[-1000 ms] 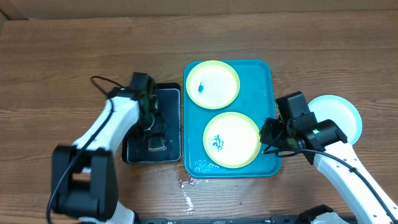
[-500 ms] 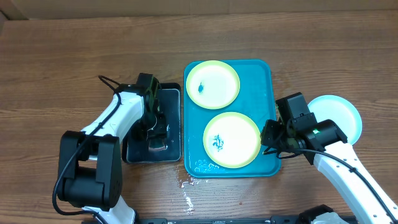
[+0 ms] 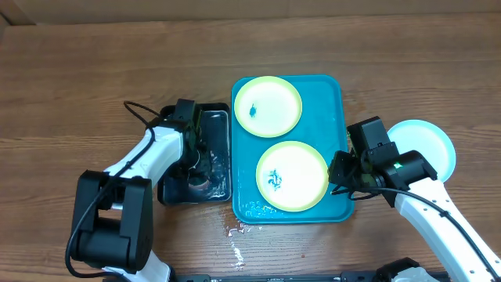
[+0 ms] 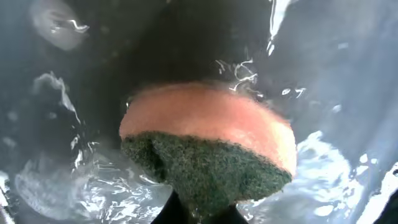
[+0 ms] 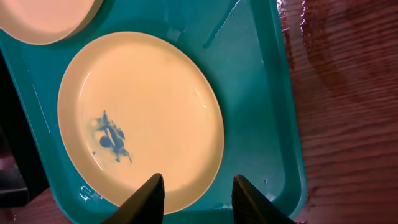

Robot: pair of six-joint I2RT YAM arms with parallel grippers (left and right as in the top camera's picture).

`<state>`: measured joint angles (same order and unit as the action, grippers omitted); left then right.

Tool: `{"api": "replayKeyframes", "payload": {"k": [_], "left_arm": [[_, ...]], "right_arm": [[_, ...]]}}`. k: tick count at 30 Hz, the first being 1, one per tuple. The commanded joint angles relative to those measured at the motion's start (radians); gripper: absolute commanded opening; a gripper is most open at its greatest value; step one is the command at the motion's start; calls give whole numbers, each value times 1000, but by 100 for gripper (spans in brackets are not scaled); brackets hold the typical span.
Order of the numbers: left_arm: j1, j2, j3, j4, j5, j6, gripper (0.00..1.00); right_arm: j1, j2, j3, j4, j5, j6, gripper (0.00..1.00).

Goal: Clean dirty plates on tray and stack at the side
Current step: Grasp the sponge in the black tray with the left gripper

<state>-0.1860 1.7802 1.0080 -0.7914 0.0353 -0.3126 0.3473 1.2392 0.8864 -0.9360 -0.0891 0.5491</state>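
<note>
Left gripper (image 4: 199, 214): closed tight on the sponge (image 4: 205, 146), pinching its dark green scouring side so the pink top bulges up above the fingers.
Sponge: down in the water of the black tray (image 3: 219, 125), with ripples and glints all round it.
Black tray: sits on the wooden table (image 3: 78, 78), just beside the left edge of the turquoise tray (image 3: 337, 94).
Right gripper (image 5: 196, 196): jaws apart and gripping nothing, the two dark fingertips poised by the right rim of the closer plate (image 5: 149, 106).
Closer plate: lies flat in the front half of the turquoise tray, with a blue smear (image 5: 109, 137) left of its centre.
Farther plate (image 3: 268, 106): flat in the back half of the same tray, near the closer plate but not overlapping it, with a small blue mark (image 3: 253, 110) on its left side.
Third plate (image 3: 427, 149): on the bare table to the right of the turquoise tray, partly under the right arm, and its face looks clean.
Turquoise tray: wet along its front edge.
Table: a small splash of water (image 3: 235, 231) lies just off the turquoise tray's front left corner.
</note>
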Motion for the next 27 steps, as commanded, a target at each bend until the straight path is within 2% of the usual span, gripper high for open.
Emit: {"api": "replayKeyframes", "payload": {"k": [1,3,5,11,15,20,27], "left_arm": [[-16,26,-17,-17,40,-9,4],[-16,19,26,-75,25,-9,4],[-16,11,76,-132,5,-9,4],[-16,-55,226,-286,-58,-9,4],[-16,-108,265,-312,-91,-9,4],[-16,-114,264,-319,-91,-5,4],[-24,-114,282,-340,-90,-2,4]], "right_arm": [[-9,-6,17,3,30,8,37],[-35,-6,17,-10,100,79,38],[-68,-6,17,-17,126,122,43],[-178,0,17,-41,81,127,48],[-185,25,16,-47,-40,-16,50],[-185,66,11,-31,-56,-51,51],[-185,136,11,19,-185,-187,51]]}}
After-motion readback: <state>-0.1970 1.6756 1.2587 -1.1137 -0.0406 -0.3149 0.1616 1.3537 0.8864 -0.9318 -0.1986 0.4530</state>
